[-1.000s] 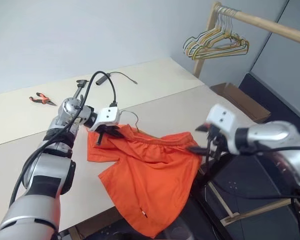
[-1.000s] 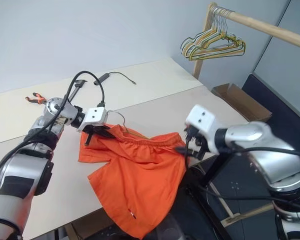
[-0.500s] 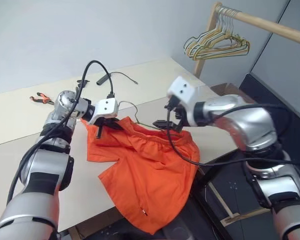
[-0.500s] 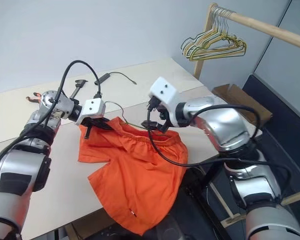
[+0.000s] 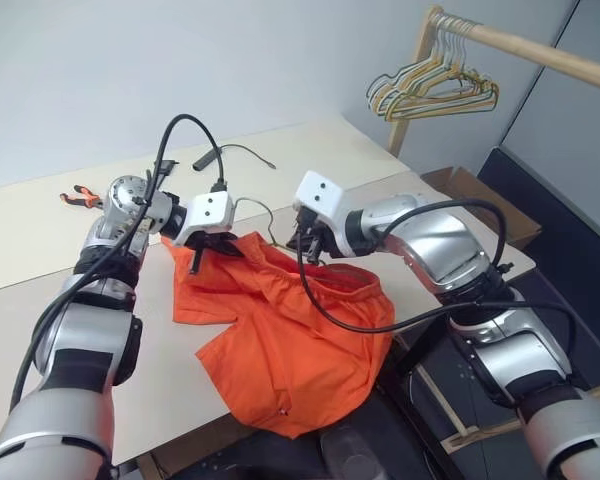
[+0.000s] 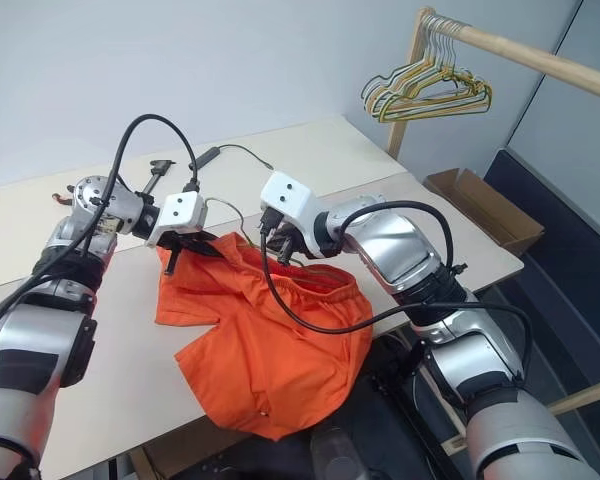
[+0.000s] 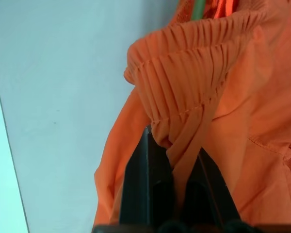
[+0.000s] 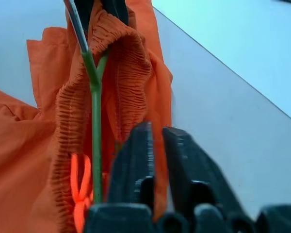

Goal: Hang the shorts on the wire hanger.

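Orange shorts (image 5: 290, 340), thin, limp and light, draped off the table (image 5: 160, 400) edge over the wire hanger (image 8: 94, 121); best held by the gathered waistband, where left gripper (image 7: 177, 170) was clamped.

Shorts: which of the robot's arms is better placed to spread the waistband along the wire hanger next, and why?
Right. The right pincer is closing, still empty, above the shorts beside the wire hanger; the left pincer anchors the other end.

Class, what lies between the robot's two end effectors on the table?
The gathered waistband of the orange shorts, with the green wire hanger inside it, seen in the right wrist view.
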